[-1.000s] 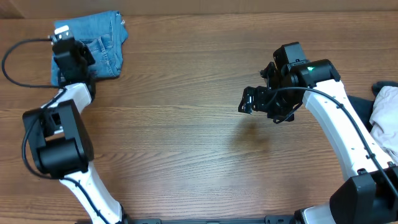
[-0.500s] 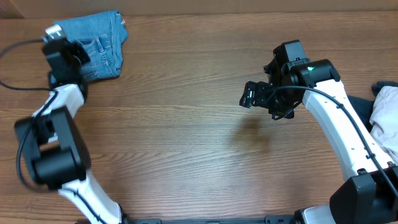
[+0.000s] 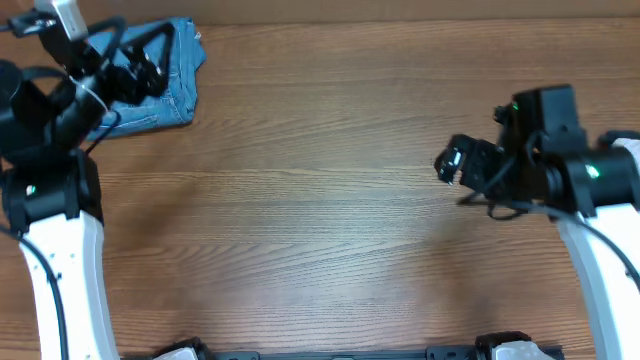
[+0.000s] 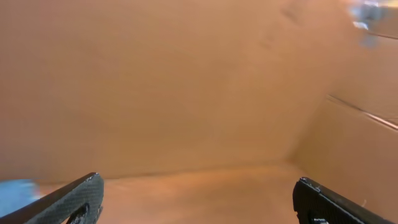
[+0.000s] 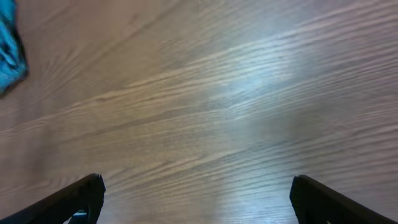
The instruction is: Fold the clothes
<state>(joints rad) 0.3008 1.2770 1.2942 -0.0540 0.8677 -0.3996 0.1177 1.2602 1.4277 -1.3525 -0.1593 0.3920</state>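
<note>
Jeans [image 3: 168,88], light blue denim folded into a flat rectangle, at far left corner of table [image 3: 320,210], partly hidden beneath left gripper [image 4: 198,199], jaws wide apart and empty; right gripper [image 5: 196,196] well apart over the wood, likewise spread, empty.

The jeans [image 3: 165,85] at the far left are shown in light blue denim. The table [image 3: 320,200] is rendered in mid-brown wood with fine, darker grain lines; a pale sheen is seen across it in the right wrist view. The left arm [image 3: 60,250] and right arm [image 3: 605,270] are finished in white with black joints. The left gripper [image 4: 198,186] and right gripper [image 5: 196,183] are black. A small green light [image 3: 592,172] is lit on the right arm.
</note>
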